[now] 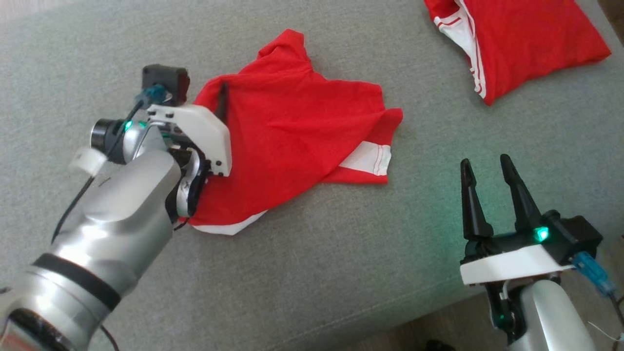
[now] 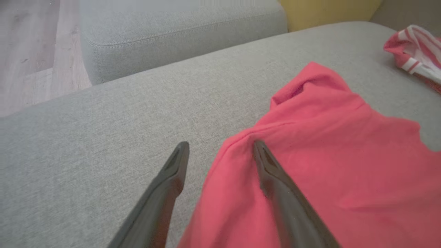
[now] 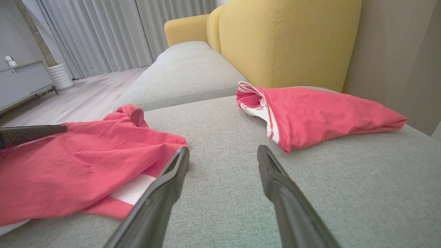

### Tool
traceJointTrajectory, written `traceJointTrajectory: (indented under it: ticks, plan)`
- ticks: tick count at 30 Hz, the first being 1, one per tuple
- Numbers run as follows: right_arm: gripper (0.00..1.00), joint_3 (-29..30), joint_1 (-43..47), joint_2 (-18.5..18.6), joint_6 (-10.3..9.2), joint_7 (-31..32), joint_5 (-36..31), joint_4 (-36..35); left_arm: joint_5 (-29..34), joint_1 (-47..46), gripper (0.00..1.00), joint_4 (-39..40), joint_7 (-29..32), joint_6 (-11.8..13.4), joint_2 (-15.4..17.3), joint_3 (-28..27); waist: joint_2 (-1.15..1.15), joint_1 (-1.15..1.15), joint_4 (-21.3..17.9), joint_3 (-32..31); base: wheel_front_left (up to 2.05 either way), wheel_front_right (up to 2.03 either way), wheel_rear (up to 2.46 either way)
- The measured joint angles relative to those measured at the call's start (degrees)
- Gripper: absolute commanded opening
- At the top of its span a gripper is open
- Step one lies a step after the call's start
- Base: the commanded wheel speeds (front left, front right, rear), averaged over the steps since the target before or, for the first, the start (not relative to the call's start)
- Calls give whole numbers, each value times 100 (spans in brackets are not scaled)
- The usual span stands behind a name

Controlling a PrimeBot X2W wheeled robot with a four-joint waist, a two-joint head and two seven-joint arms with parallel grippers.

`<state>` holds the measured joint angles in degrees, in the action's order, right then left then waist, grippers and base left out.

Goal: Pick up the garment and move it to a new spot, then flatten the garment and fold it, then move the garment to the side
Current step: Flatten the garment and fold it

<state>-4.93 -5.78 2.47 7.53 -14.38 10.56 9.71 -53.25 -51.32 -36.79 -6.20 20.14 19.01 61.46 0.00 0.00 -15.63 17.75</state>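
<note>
Living room setup here: a grey fabric sofa seat (image 1: 341, 253) with a yellow backrest (image 3: 286, 38) behind it, plus pale curtains (image 3: 103, 31) and a light wood floor (image 3: 86, 96) off to one side. The red garment (image 1: 292, 126) with white trim is lying crumpled roughly mid-seat. One sleeve pokes up at the far end, and a white-edged bit shows at the near side. A second red garment (image 1: 516, 39), with white stripes, is bunched up well apart from it, over by the backrest on the robot's right.

The left arm (image 1: 117, 219) reaches in from the lower left of the head view. Its forearm angles up and across, and the wrist is rolled so the hardware sits right at the garment's left edge. The left end effector (image 2: 220, 144) is spread wide. In its own wrist view, one finger (image 2: 172, 179) is over bare grey cushion and the other finger (image 2: 275, 179) lies over the red fabric, with the garment's edge running between the two. It isn't pinching anything, and the cloth lies slack.

The right end effector (image 1: 485, 162) is near the front edge of the seat at the lower right, with its fingers pointing toward the gap between the two garments. Its jaws are wide apart with nothing in them. It's low over the cushion, but I can't tell if it's actually touching.
</note>
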Motion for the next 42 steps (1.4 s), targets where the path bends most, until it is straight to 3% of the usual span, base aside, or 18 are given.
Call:
traceJointTrajectory:
  ticks: [2, 6, 9, 10, 15, 19, 22, 31, 36, 42]
  plan:
    - [100, 44, 15, 0, 0, 0, -16, 5, -156, 199, 100, -53, -567, -57, -111, -322, 0, 0, 24, -66, 0, 0, 0]
    - [100, 202, 73, 1, 0, 0, -109, -29, -145, 627, 100, 482, -808, -91, -113, -801, 0, 0, 114, -181, 0, 0, 0]
    - [100, 344, 83, 0, 0, 0, -167, -102, 339, 1168, 100, 1460, -809, 19, -56, -1391, 0, 0, 242, -263, 0, 0, 0]
    - [100, 344, 83, 0, 0, 0, -167, -102, 339, 1168, 100, 1460, -809, 19, -56, -1391, 0, 0, 242, -263, 0, 0, 0]
    - [100, 564, 253, 0, 0, 0, -291, -141, 1117, 2592, 100, 2725, -810, 240, 71, -2158, 0, 0, 497, -459, 0, 0, 0]
    - [100, 743, 381, 1, 0, 0, -374, -71, 1589, 3690, 100, 3310, -810, 166, -7, -2631, 0, 0, 748, -616, 0, 0, 0]
    - [100, 756, 421, -2, 0, 0, -396, 86, 1941, 4231, 100, 3498, -810, -48, -179, -3077, 0, 0, 947, -728, 0, 0, 0]
    - [100, 775, 673, -1, 0, 0, -290, 699, 2967, 5440, 100, 3435, -810, -1026, -851, -4077, 0, 0, 1429, -1198, 0, 0, 0]
    - [100, 768, 722, -2, 0, 0, -292, 855, 3379, 5603, 100, 3285, -810, -1516, -1161, -4489, 0, 0, 1596, -1405, 0, 0, 0]
    - [100, 761, 716, -2, 0, 29, -81, 1047, 3667, 5604, 100, 3151, -810, -1909, -1393, -4856, 0, 0, 1633, -1446, 0, 0, 0]
